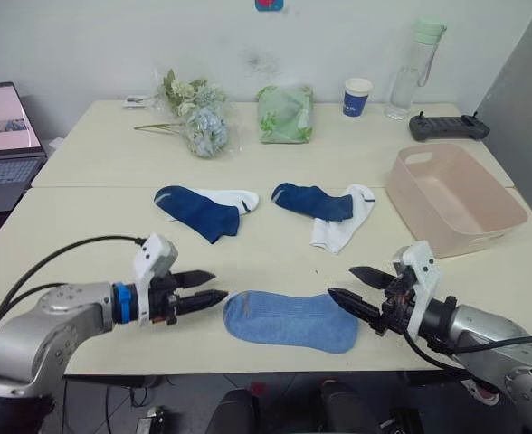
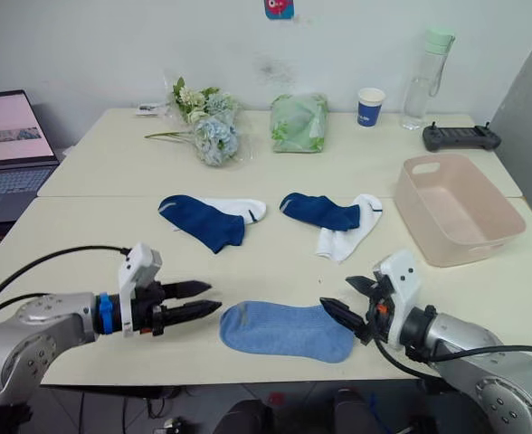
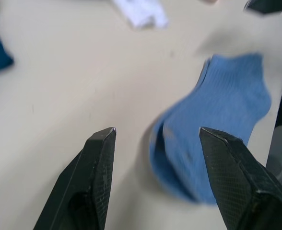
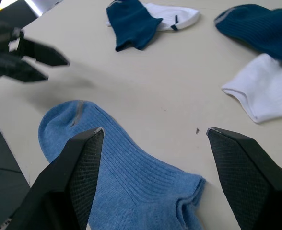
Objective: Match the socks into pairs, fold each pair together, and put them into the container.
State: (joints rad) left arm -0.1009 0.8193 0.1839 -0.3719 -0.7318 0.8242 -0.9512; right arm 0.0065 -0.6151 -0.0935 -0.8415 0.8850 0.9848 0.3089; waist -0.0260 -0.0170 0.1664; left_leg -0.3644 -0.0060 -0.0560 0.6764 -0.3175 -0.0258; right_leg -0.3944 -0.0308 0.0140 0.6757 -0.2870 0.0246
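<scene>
A light blue sock pair [image 1: 289, 321] lies flat near the table's front edge, one sock on the other. My left gripper [image 1: 213, 287] is open just left of its toe end, not touching. At the cuff end my right gripper [image 1: 350, 285] is open too, its lower finger at the sock's edge. Farther back, a navy sock [image 1: 195, 212] lies over a white sock [image 1: 230, 197] on the left. Another navy sock [image 1: 312, 201] overlaps a white sock [image 1: 343, 221] in the middle. The pink container [image 1: 452, 198] stands at the right, with nothing in it.
At the back of the table are a flower bunch [image 1: 196, 116], a green bag [image 1: 286, 114], a blue paper cup [image 1: 356, 97], a water bottle [image 1: 414, 70] and a black controller [image 1: 448, 127]. A laptop [image 1: 4, 136] sits beyond the left edge.
</scene>
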